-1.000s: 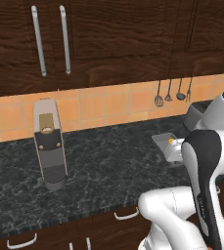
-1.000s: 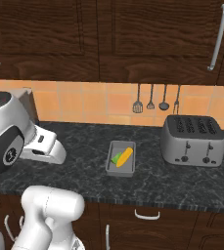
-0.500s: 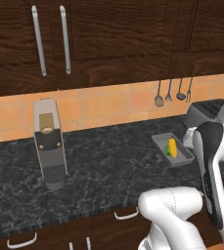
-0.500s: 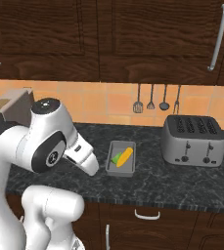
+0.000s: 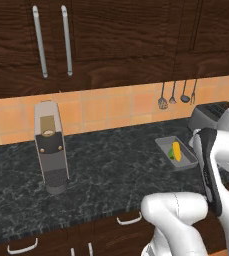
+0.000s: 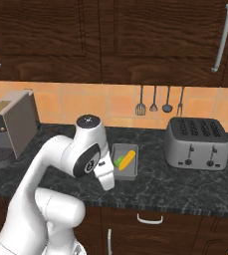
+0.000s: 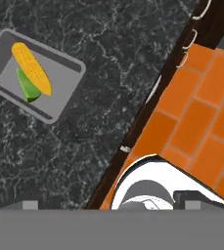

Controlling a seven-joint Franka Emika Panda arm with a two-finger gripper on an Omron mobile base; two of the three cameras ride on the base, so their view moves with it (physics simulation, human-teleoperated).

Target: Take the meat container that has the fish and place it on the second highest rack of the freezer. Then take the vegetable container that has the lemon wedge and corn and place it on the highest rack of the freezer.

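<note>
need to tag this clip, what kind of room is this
A rendered home kitchen, by the look of it: a dark stone counter with a toaster and coffee machine, utensils hanging on an orange tiled wall, dark wood cabinets above.

Grey vegetable container (image 7: 59, 93) flat on the dark counter, yellow corn (image 7: 31, 68) lengthwise inside, green lemon wedge (image 7: 27, 89) touching it

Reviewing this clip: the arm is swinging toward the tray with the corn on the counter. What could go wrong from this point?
1. The corn and lemon wedge lie loose in the vegetable container; tilting it on the lift could roll them out.
2. The container is shallow and flat on the counter, so the open gripper, now off to one side of it, may slip off its thin rim.
3. The toaster stands close by; a wide swing might clip it.
</note>
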